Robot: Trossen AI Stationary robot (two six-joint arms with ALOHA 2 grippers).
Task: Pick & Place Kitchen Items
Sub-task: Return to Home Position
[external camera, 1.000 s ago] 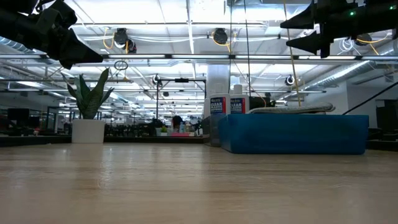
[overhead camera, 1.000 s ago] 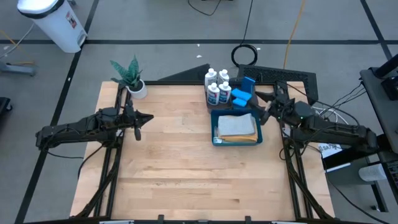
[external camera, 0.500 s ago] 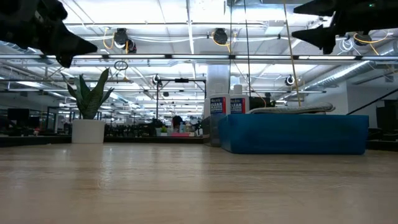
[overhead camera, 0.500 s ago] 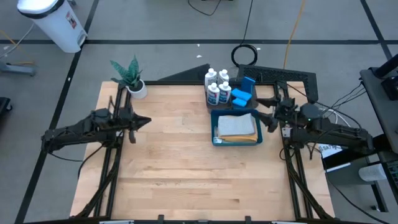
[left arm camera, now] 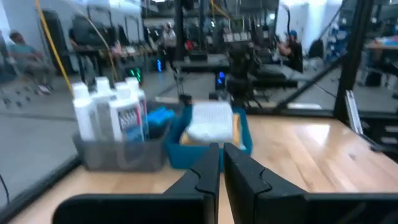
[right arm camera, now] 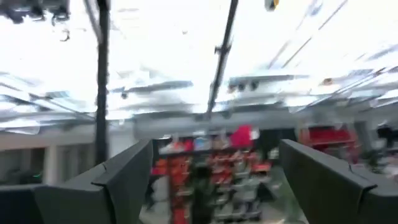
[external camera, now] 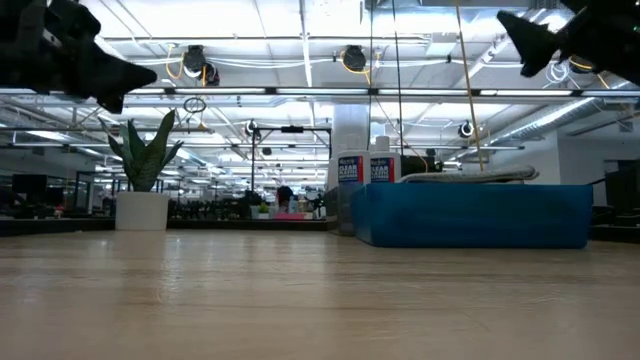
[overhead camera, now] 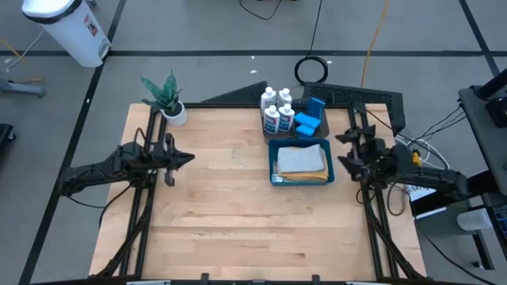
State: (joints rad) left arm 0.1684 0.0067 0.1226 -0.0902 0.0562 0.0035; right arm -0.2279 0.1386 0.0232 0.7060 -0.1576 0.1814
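Wood table point(overhead camera: 222, 206), pale planks, mostly bare; strip-lit hall beyond. Blue bin point(overhead camera: 272, 158) at far right holds folded cloths point(overhead camera: 301, 162). Just behind it, white bottles point(overhead camera: 276, 109) and blue sponges point(overhead camera: 310, 119). Left gripper point(left arm camera: 221, 152) hangs over the left side, fingers pressed together, seemingly empty. Right gripper point(overhead camera: 342, 149) beside bin, spread wide.

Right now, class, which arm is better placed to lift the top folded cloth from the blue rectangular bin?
Likely the right: the open right gripper is beside the blue rectangular bin with the folded cloth; the shut left gripper is far across the wooden table.
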